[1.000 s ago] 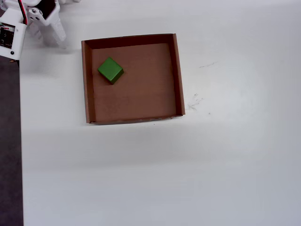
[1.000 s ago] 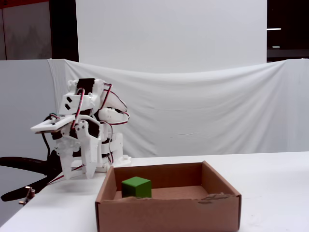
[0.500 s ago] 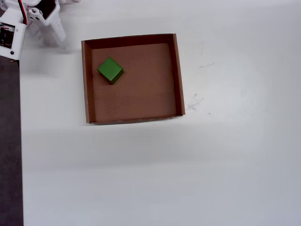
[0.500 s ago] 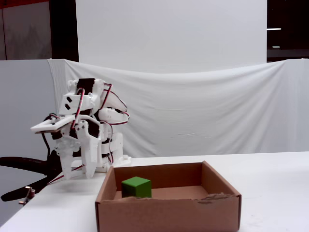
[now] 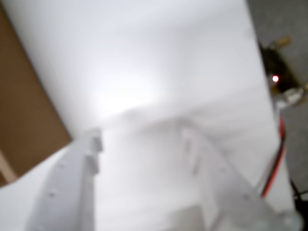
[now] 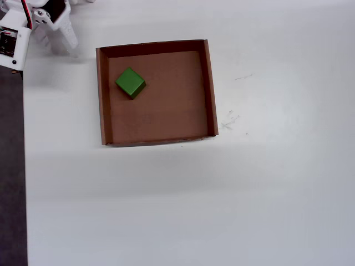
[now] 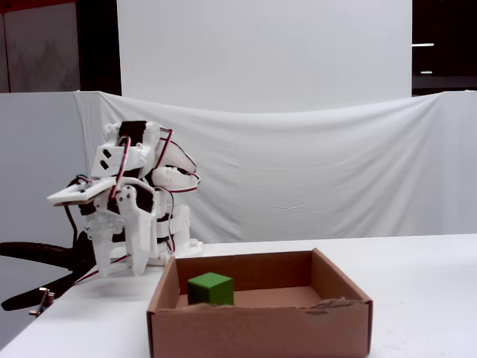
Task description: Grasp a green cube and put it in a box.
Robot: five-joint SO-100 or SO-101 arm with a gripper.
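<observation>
Already the green cube (image 6: 130,82) is seen resting on the floor of the box (image 6: 211,88), near one corner. The gripper (image 5: 142,139) is held apart and empty over bare table, though blurred. Light and rigid, probably; opposite flat faces would be gripped.

In the overhead view the box (image 6: 155,91) sits on the table (image 6: 249,194), up and left of the middle. The green cube (image 6: 130,82) lies inside it, on the floor near the upper left corner. The gripper (image 6: 62,41) stands outside the box, just beyond that corner, folded back by the table's left edge
</observation>
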